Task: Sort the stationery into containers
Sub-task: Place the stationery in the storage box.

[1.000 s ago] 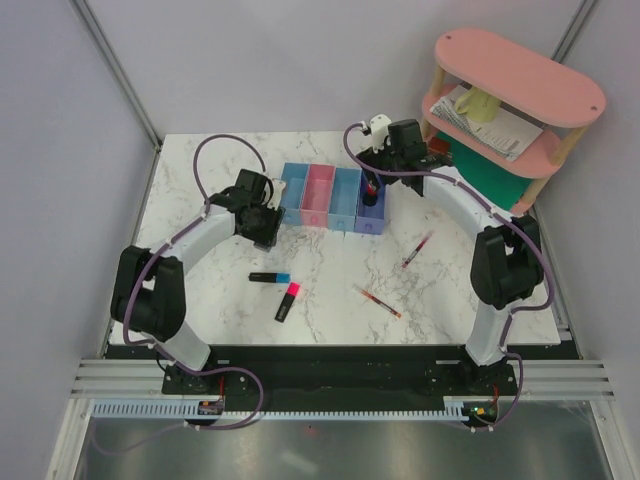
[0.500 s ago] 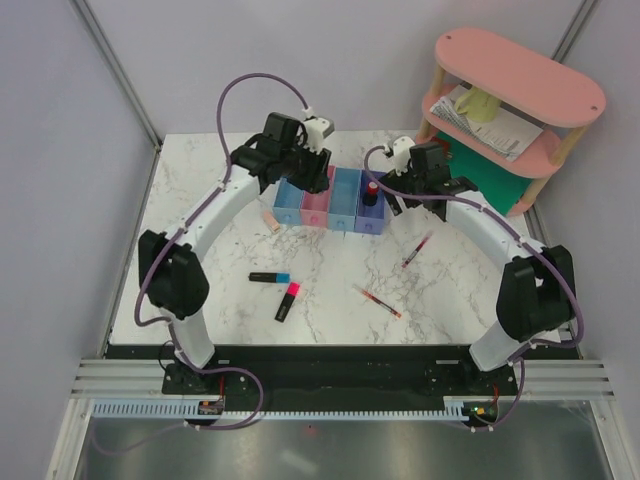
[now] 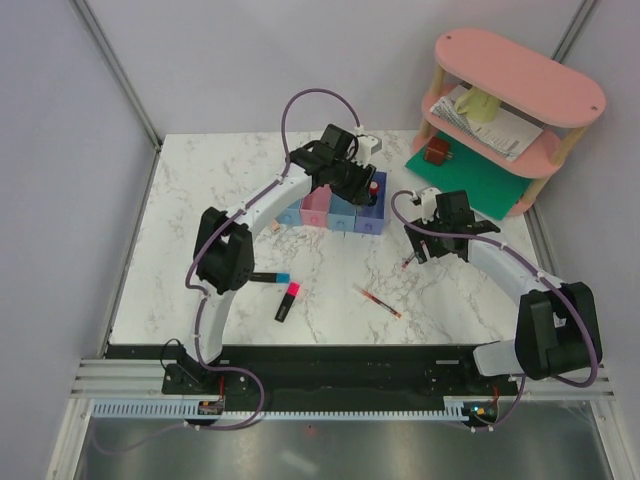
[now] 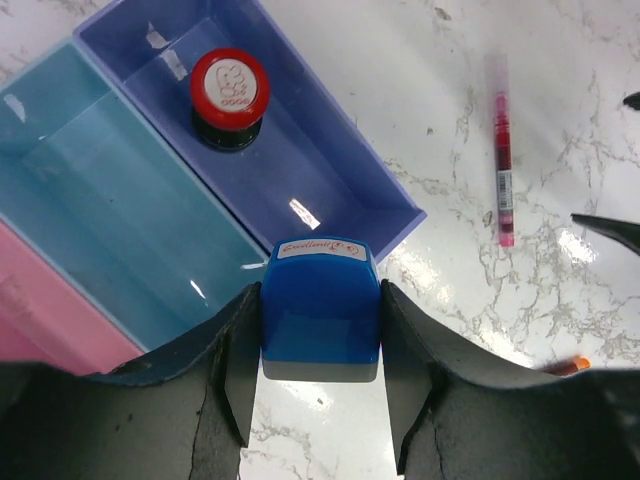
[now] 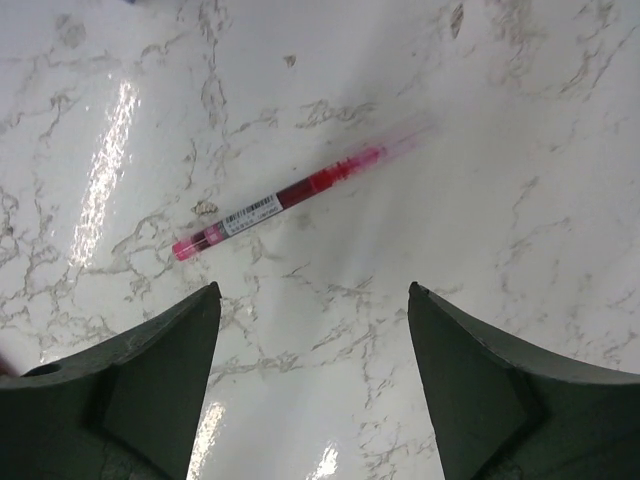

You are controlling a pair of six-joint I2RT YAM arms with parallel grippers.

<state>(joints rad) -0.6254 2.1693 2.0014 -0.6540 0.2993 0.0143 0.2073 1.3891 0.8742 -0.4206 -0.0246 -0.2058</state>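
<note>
My left gripper point(image 4: 318, 292) is shut on the blue-white block point(image 4: 320, 320) and holds it over the near end of the purple-blue bin point(image 4: 335, 175). The black-red bottle point(image 4: 229, 88) stands in that bin, the right-hand one of the row of containers point(image 3: 322, 208). Beside it lie a light blue bin point(image 4: 110, 200) and a pink bin point(image 4: 30, 325). My right gripper point(image 5: 312, 300) is open just above the marble, with a red pen point(image 5: 275, 205) lying ahead of its fingertips. A second red pen point(image 3: 377, 301), the blue-capped highlighter point(image 3: 270, 277), the pink-capped highlighter point(image 3: 288, 302) and the beige eraser point(image 3: 272, 226) lie loose.
A pink two-tier shelf point(image 3: 520, 90) stands at the back right with a yellow mug point(image 3: 480, 103) and papers point(image 3: 502, 128) on it. A green mat point(image 3: 470, 178) with a small brown object point(image 3: 437, 150) lies under it. The left arm's cable loops above the bins.
My left arm has swung from the left of the table across the bins to the purple-blue one, carrying the block. My right gripper has left that bin, bottle inside, and come down by the red pen.
</note>
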